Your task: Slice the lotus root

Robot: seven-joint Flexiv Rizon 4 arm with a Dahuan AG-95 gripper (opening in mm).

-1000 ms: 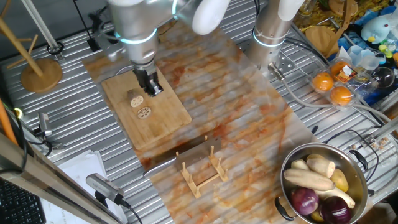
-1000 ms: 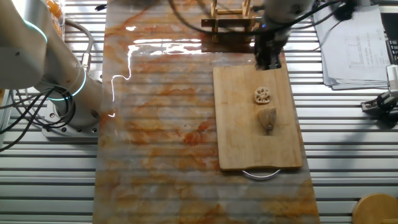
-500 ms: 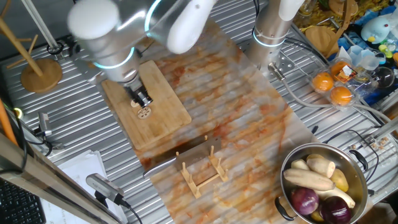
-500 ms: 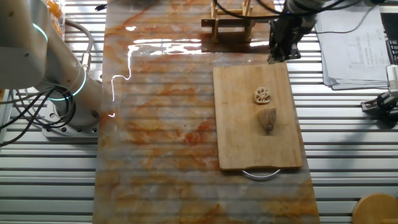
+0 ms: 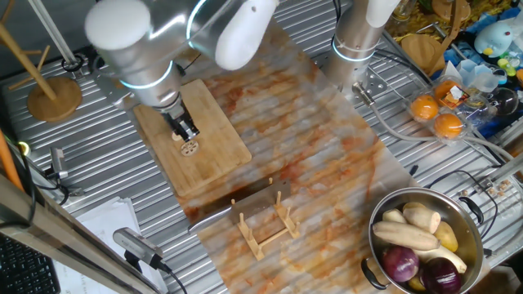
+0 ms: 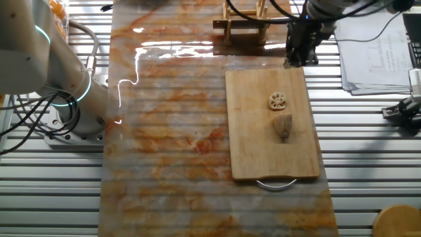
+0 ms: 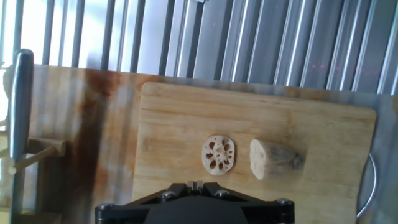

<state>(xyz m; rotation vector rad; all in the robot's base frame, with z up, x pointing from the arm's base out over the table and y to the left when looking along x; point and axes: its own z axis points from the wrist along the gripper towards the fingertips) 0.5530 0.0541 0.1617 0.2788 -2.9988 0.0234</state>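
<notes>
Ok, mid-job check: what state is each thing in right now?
lotus root: stub lying on the cutting board, cut face toward the slice
slice: flat on the board, apart from the stub
cutting board: flat on the mat
gripper: above the board's edge, holding nothing visible; fingers shut

Lotus root [image 7: 275,158] below me: stubby tan-brown chunk lying on its side on cutting board [image 7: 323,130], pale cut face turned toward slice, darker tapered end pointing away. One thin round slice [image 7: 218,154] lies flat just beside cut face, small gap between, not touching. Slice beige, ring of dark holes visible. From other fixed view: slice [image 6: 279,100], chunk [image 6: 283,126] near board middle.
</notes>
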